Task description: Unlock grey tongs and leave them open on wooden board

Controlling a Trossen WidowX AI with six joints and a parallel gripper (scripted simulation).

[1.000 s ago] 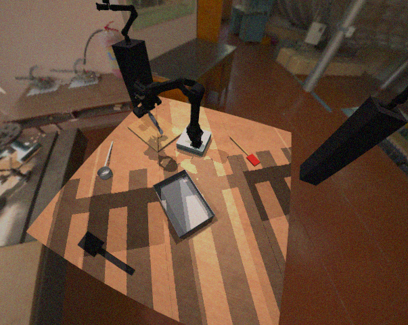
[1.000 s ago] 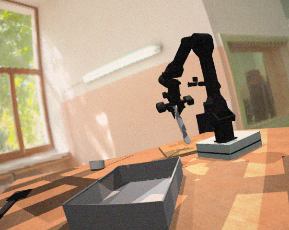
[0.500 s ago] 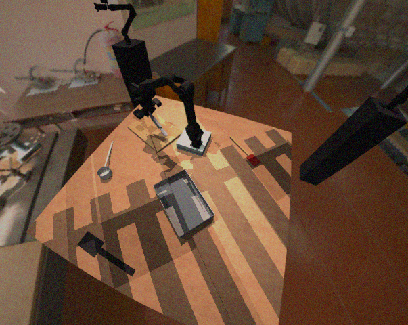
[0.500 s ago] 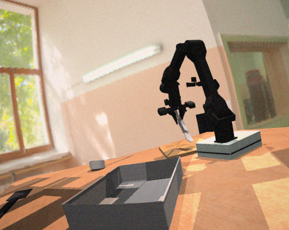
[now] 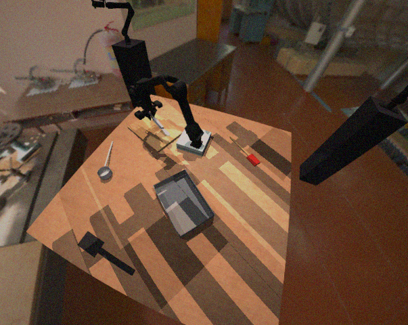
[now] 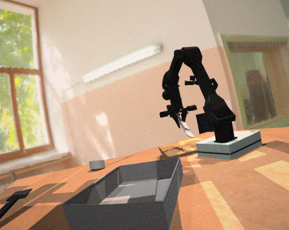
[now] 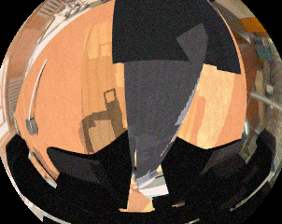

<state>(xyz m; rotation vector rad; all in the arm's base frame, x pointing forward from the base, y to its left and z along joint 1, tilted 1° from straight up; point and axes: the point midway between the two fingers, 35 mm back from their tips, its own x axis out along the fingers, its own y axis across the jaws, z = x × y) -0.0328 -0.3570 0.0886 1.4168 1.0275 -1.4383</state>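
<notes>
From the top, my pincer (image 5: 150,113) (image 6: 181,123) (image 7: 145,130) is clamped on the grey tongs (image 5: 160,124) (image 6: 183,127) (image 7: 160,103), over the wooden board (image 5: 167,139) (image 6: 167,152) (image 7: 96,84). The roasting tin (image 5: 177,196) (image 6: 114,215) stands on the counter (image 5: 249,210) (image 6: 275,210), well apart from them. The tongs look like one slim, pale strip, their arms close together; I cannot make out the lock.

From the exterior, they hang aslant above the board, the free end low and towards my base. If that end is the tips, a squeeze might free the lock, but too shallow a tilt could leave it caught. My grip looks narrow, so the tongs could pivot or slip between my fingers as I turn them. Lowered at this slant, they could strike the board end first and twist, or land partly over its edge.

In the wrist view, the tongs loom as a broad, dark-grey wedge, narrowing towards my fingertips, with a bright edge. They hide much of the board, so I could misjudge where to set them down.
</notes>
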